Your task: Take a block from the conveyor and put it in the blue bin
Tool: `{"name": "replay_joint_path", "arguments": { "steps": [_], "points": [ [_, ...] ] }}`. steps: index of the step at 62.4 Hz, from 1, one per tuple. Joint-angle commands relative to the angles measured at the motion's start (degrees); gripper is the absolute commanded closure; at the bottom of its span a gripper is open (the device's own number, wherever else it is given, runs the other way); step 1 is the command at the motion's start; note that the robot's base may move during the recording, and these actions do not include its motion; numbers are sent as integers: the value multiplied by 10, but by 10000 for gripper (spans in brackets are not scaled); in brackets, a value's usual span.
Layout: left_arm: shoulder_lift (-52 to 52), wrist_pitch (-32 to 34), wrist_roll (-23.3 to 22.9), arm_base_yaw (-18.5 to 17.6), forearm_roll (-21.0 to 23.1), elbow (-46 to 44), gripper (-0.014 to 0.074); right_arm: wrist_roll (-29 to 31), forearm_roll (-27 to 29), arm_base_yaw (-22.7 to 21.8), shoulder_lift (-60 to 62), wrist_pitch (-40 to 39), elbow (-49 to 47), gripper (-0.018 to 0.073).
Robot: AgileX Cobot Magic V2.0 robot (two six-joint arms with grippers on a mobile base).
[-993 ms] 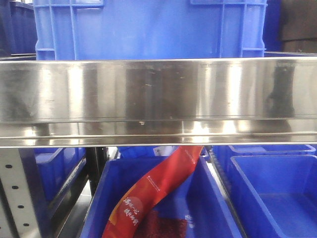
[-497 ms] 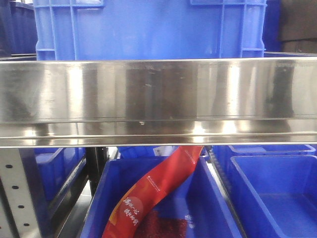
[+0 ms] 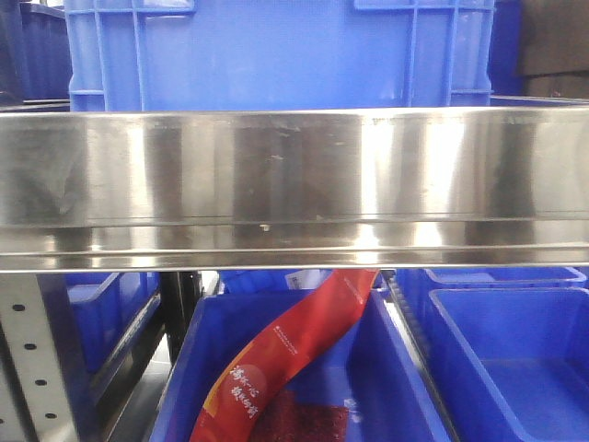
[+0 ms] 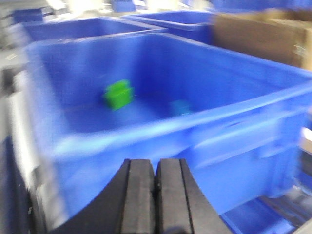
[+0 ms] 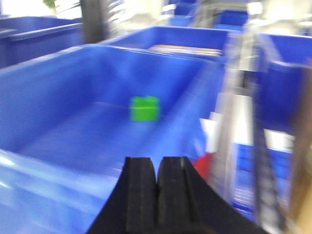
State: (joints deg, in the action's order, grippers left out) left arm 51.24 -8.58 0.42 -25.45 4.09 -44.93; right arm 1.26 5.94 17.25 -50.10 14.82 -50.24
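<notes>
Left gripper [image 4: 155, 183]: black fingers pressed flat together with nothing between them, seen at the bottom centre of the left wrist view, in front of the near wall of a blue bin [image 4: 161, 129].
Blue bin, left wrist view: open-topped, blurred; a green block [image 4: 118, 94] lies on its floor toward the back left, and a smaller teal shape [image 4: 180, 107] lies to its right, too blurred to identify.
Cardboard box [image 4: 265, 36]: brown, behind the bin at upper right of the left wrist view.
Right gripper [image 5: 156, 187]: black fingers clenched together, holding nothing, low in the right wrist view above the near rim of a blue crate [image 5: 58, 97].
Blue crate, right wrist view: a green piece [image 5: 144, 108] rests on its floor near the middle; the view is blurred.
Front view, top: a large blue tub [image 3: 276, 55] stands behind a wide steel rail [image 3: 294, 184] that crosses the whole frame.
Front view, below the rail: a blue container [image 3: 386, 368] holds a red printed pouch [image 3: 285, 359] leaning diagonally; another blue tray [image 3: 515, 350] sits just beside it on the right.
Conveyor: cannot be made out in any view.
</notes>
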Motion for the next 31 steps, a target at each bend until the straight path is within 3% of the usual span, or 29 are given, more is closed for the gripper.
{"name": "replay_joint_path", "arguments": {
  "steps": [1, 17, 31],
  "points": [
    [-46, 24, -8, 38, 29, 41, 708, -29, 2, -22, 44, -47, 58, 721],
    [-189, -2, -8, 145, 31, 130, 708, -44, 22, -32, 181, -50, 199, 721],
    [-278, -3, -8, 199, 28, 155, 708, -44, 39, -32, 263, -50, 211, 721]
  ]
}}
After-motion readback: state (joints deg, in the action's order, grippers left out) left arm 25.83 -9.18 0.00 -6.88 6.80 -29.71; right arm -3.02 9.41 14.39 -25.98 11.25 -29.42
